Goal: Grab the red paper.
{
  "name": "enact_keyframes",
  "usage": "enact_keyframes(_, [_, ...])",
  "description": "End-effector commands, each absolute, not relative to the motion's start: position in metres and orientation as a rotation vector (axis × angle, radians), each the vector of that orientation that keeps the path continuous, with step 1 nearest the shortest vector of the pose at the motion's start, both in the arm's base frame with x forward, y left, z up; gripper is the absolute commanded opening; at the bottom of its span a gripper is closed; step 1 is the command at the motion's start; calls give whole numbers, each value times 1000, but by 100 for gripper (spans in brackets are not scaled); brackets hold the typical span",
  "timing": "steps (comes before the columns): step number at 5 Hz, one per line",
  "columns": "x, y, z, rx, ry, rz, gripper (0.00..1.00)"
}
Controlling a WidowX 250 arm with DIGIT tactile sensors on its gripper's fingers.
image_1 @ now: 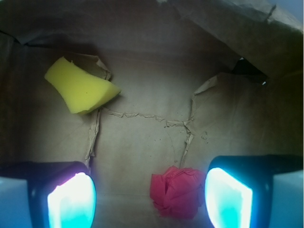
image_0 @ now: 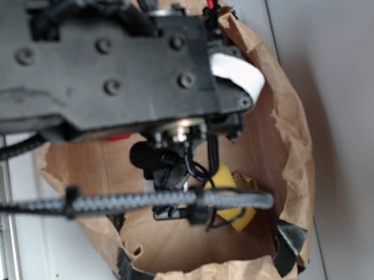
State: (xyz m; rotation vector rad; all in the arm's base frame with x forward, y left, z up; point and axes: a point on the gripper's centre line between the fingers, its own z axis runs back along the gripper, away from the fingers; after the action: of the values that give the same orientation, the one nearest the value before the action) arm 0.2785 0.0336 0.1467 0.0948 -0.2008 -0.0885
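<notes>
Jaws stand spread and empty on the gripper (image_1: 149, 199), with the red paper (image_1: 176, 191) between them, nearer the right finger. Likely light, soft and crushable, it should suit a pinch across its middle.

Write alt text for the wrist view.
A crumpled red paper ball lies on the floor of a brown paper bag, between the open gripper's two glowing fingers, nearer the right one. A yellow sponge sits farther back on the left.
</notes>
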Motion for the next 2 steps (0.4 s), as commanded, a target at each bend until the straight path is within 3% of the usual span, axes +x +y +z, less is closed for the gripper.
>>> enact_keyframes(1, [281, 37, 157, 105, -228, -74, 100])
enact_keyframes(2, [280, 47, 138, 132, -228, -95, 100])
